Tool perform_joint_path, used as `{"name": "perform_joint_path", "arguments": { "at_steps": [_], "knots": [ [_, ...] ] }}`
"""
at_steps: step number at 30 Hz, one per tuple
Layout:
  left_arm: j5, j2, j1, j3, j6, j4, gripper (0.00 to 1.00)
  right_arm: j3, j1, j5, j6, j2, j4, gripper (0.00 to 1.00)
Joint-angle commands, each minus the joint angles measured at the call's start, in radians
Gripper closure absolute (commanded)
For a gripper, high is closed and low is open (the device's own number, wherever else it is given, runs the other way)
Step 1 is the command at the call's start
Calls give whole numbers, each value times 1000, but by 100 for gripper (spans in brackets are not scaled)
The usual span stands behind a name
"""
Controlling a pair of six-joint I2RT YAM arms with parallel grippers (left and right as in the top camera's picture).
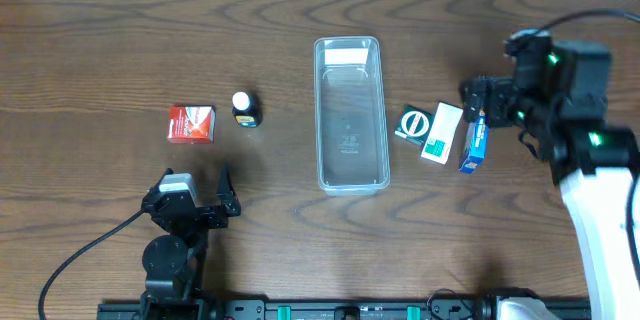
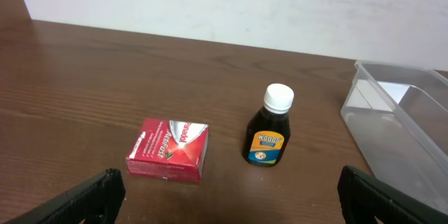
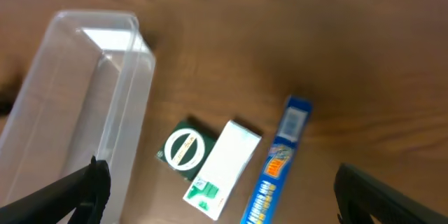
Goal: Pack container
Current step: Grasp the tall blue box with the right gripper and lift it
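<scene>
Here, container (image 1: 350, 115) central, right gripper (image 1: 470, 100) well apart rightward, jaws wide

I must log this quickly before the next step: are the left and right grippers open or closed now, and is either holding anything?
Left gripper: open, holding nothing.
Right gripper: open, holding nothing.

clear container (image 1: 350, 110): 1 | small boxes (image 1: 190, 123) (image 1: 411, 122) (image 1: 441, 132) (image 1: 474, 144): 4 | bottle (image 1: 245, 110): 1
</scene>
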Motion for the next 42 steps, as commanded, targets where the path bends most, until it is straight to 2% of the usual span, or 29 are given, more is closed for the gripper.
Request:
{"name": "perform_joint_path", "arguments": {
  "at_steps": [1,3,8,10,16,21,26,32,38,42],
  "knots": [
    [7,-6,-3,-28,13,-12,2,20,-5,-4,109,111,-22,1],
    [7,-6,-3,-28,13,-12,2,20,-2,24,155,174,-35,1],
    [7,-6,-3,-28,13,-12,2,20,-1,227,333,280,-103,13],
    [7,-6,-3,-28,13,-12,2,20,-1,267,357,289,-131,17],
    [7,-6,-3,-28,13,-12,2,8,-1,289,362,302,-138,37],
    [7,-6,-3,-28,13,-12,2,-13,-1,287,362,349,-103,41],
    [7,-6,-3,-28,13,-12,2,-13,-1,287,388,371,-93,61],
    [7,-6,-3,-28,13,-12,2,-10,-1,289,387,359,-75,79],
    [7,-6,-3,-28,13,-12,2,29,29,264,378,290,-76,89],
    [7,-6,-3,-28,13,-12,2,98,105,200,378,206,-76,96]
  ]
}}
